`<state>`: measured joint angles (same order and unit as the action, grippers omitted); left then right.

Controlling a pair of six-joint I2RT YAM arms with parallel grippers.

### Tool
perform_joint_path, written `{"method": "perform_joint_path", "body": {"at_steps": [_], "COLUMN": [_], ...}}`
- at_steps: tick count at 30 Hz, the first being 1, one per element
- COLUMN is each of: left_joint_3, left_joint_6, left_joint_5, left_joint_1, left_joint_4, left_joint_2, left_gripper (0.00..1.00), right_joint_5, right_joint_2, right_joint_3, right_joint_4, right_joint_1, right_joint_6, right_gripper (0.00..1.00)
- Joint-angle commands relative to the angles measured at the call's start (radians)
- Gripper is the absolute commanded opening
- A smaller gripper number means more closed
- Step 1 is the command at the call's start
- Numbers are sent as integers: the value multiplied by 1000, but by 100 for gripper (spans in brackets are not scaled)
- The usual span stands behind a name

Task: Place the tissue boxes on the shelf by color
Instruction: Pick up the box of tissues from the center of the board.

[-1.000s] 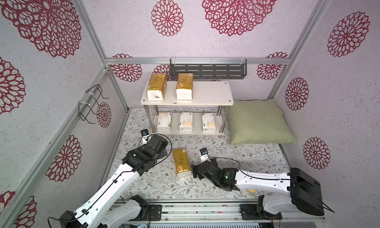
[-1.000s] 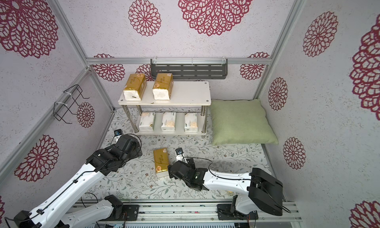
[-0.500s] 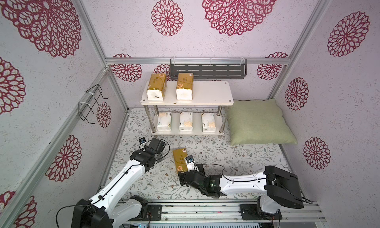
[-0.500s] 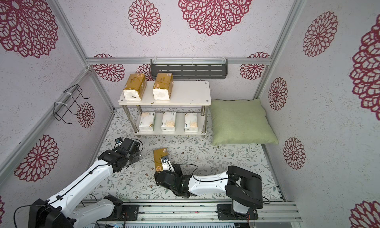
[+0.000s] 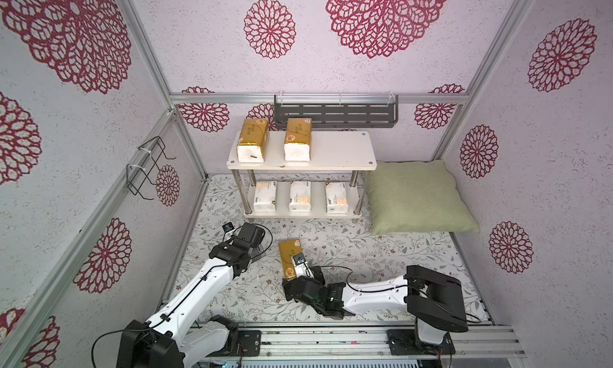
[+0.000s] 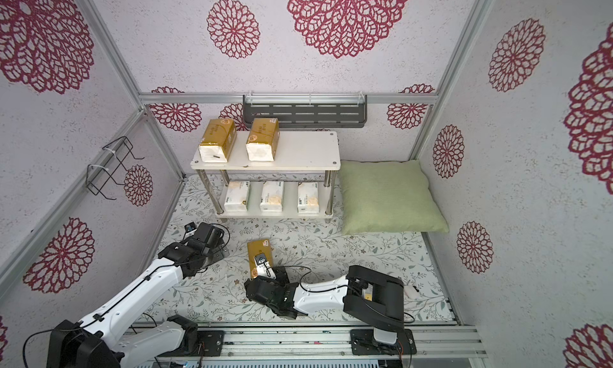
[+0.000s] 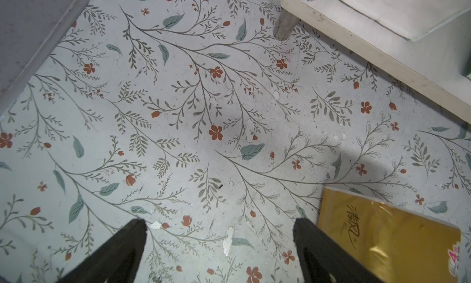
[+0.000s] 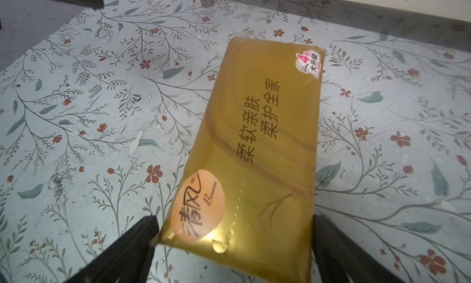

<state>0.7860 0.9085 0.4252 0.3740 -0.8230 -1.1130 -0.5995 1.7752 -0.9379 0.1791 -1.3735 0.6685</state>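
Floral-print table (image 5: 381, 250) mostly bare, ample room to travel. Soft green pillow (image 5: 418, 197) just beside the right legs of the small white two-tier chrome-legged shelf (image 5: 335, 150). Lower board full: three white green-printed tissue packs (image 5: 300, 196). Top board: two shiny gold packs (image 5: 298, 138) at left, right half free. Remaining: third gold pack (image 5: 287, 253) flat on the table, near end inside the wide-open right pincer (image 8: 234, 219), not yet gripped; left pincer (image 7: 219, 222) wide, empty, beside it

top board (image 5: 338, 149): two tissue packs (image 5: 298, 139) side by side, left half
lower board (image 5: 283, 204): three packs (image 5: 300, 197) in a row
floor (image 5: 348, 250): loose pack (image 5: 288, 253), in front of shelf (image 5: 315, 165)
pillow (image 5: 418, 197): right of shelf, maybe touching
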Motion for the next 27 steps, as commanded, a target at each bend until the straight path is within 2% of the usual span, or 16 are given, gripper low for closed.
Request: {"method": "perform_joint_path", "body": {"at_steps": [1, 12, 27], "left_joint_3": [13, 16, 32], "left_joint_6": [-17, -25, -34], "left_joint_5": [12, 11, 18], "left_joint_1": [-9, -11, -11], "left_joint_4": [12, 18, 17], "left_joint_2": [6, 1, -6], "left_gripper": [97, 97, 98], "right_joint_5": [-27, -108, -130], "right_joint_2": [23, 89, 154], "right_joint_3": [-29, -40, -41], "right_joint_4": [17, 17, 99], "right_joint_1": [1, 17, 24], "right_joint_6": [16, 85, 26], "right_gripper": [99, 99, 99]}}
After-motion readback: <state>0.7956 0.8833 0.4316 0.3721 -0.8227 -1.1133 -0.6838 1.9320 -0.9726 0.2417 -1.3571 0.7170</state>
